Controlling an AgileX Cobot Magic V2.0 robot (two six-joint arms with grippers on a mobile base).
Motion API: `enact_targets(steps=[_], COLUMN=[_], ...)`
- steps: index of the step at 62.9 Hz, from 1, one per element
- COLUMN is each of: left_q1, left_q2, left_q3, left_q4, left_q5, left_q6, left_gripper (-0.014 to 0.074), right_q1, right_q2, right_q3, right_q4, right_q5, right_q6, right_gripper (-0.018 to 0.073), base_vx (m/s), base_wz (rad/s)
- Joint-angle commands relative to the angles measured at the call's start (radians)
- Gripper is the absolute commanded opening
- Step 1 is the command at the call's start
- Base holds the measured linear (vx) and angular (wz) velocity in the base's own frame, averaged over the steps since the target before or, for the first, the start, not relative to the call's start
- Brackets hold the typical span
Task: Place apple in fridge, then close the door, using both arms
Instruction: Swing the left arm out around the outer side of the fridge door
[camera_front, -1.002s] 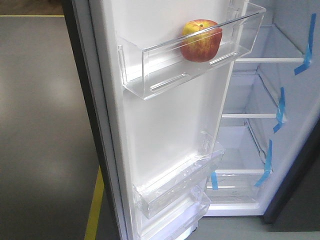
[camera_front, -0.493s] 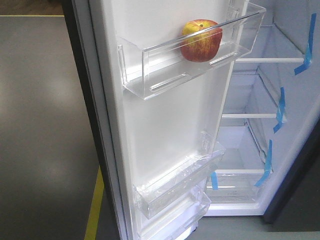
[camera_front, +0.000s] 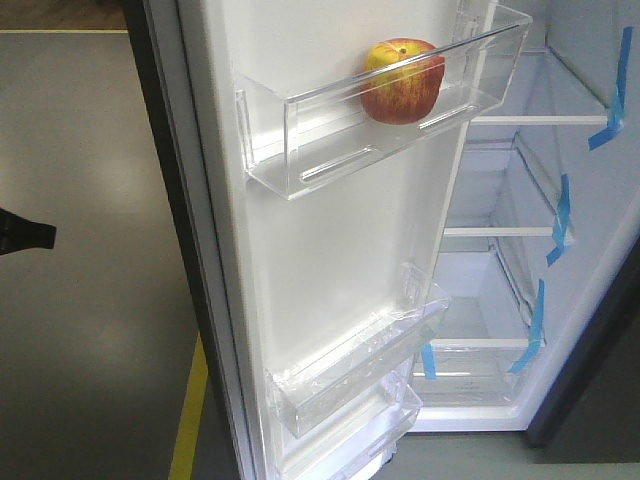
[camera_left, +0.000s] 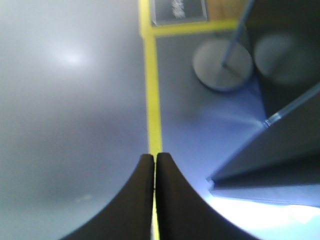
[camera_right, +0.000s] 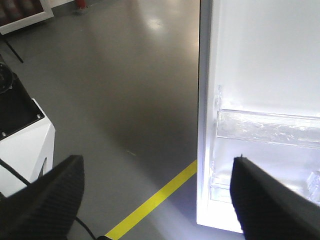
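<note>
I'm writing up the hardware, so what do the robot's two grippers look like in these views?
The left gripper has smooth matte black fingers with curved outer edges, narrowing to the tips. The right gripper has black fingers too, with a fine woven, carbon-fibre-like texture and pointed tips. A thin black cable runs beside it. No markings show.

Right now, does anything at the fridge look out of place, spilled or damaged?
Nothing stands out. The apple sits in the upper clear bin of the open door; no spill or crack shows.
</note>
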Motion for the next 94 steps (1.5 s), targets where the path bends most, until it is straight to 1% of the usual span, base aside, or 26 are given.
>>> enact_targets(steps=[1, 5, 12, 20, 29, 37, 45, 49, 56, 61, 69, 76, 83, 94], left_q1=[-0.006, -0.006, -0.006, -0.006, -0.006, -0.006, -0.006, -0.011, -0.035, -0.058, -0.078, -0.093, -0.128, -0.194], left_q2=[0.055, 0.101, 0.183, 0.267, 0.359, 0.430, 0.479, 0.494, 0.501, 0.502, 0.502, 0.497, 0.471, 0.434], left_q3=[-0.097, -0.141, -0.207, -0.291, -0.387, -0.464, -0.533, -0.554, -0.565, -0.565, -0.565, -0.565, -0.561, -0.561], left_q4=[-0.128, -0.201, -0.330, -0.444, -0.593, -0.713, -0.806, -0.833, -0.851, -0.850, -0.852, -0.859, -0.861, -0.871], left_q5=[0.003, 0.013, 0.013, 0.017, 0.042, 0.076, 0.123, 0.137, 0.139, 0.148, 0.184, 0.233, 0.259, 0.253], left_q6=[0.104, 0.160, 0.230, 0.289, 0.363, 0.412, 0.440, 0.440, 0.450, 0.466, 0.467, 0.505, 0.541, 0.543], left_gripper=[-0.0006, -0.0006, -0.0006, -0.0006, -0.0006, -0.0006, -0.0006, -0.0006, -0.0006, -0.0006, -0.0006, -0.0006, -0.0006, -0.0006], right_q1=[0.000, 0.000, 0.000, 0.000, 0.000, 0.000, 0.000, 0.000, 0.000, 0.000, 0.000, 0.000, 0.000, 0.000], right_q2=[0.015, 0.015, 0.015, 0.015, 0.015, 0.015, 0.015, 0.015, 0.015, 0.015, 0.015, 0.015, 0.015, 0.015], right_q3=[-0.021, -0.021, -0.021, -0.021, -0.021, -0.021, -0.021, -0.021, -0.021, -0.021, -0.021, -0.021, -0.021, -0.021], right_q4=[0.032, 0.032, 0.032, 0.032, 0.032, 0.032, 0.032, 0.032, 0.032, 0.032, 0.032, 0.032, 0.032, 0.032], right_q5=[-0.032, -0.027, -0.023, -0.023, -0.023, -0.023, -0.023, -0.023, -0.023, -0.023, -0.018, -0.004, -0.004, -0.004], right_q6=[-0.006, -0.006, -0.006, -0.006, -0.006, -0.006, -0.006, -0.006, -0.006, -0.006, -0.006, -0.006, -0.006, -0.006], right_gripper=[0.0571, 0.0571, 0.0571, 0.0571, 0.0571, 0.0571, 0.0571, 0.0571, 0.0571, 0.0571, 0.0571, 0.0571, 0.0571, 0.0571], base_vx=[0.00, 0.00, 0.00, 0.00, 0.00, 0.00, 0.00, 0.00, 0.00, 0.00, 0.00, 0.00, 0.00, 0.00], base_wz=[0.00, 0.00, 0.00, 0.00, 0.00, 0.00, 0.00, 0.00, 0.00, 0.00, 0.00, 0.00, 0.00, 0.00])
